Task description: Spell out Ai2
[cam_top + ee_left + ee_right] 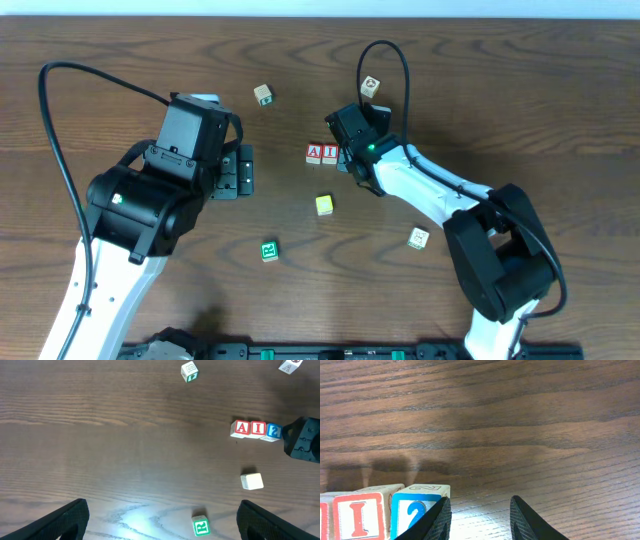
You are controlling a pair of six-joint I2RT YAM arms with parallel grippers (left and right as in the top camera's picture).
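The red "A" cube (242,428), the red "I" cube (258,428) and the blue "2" cube (273,430) stand touching in a row on the table. From above, the A cube (313,153) and I cube (329,153) show, while the 2 is hidden under my right gripper (347,150). In the right wrist view the I cube (360,515) and the 2 cube (415,510) sit just left of the right gripper (480,520); its jaws stand slightly apart over bare wood, the left finger against the 2. My left gripper (160,520) is wide open and holds nothing.
A green-faced cube (269,250) and a plain yellow cube (324,204) lie nearer the front. Other loose cubes sit at the back (263,95), by the right arm's cable (370,87) and at the right (419,238).
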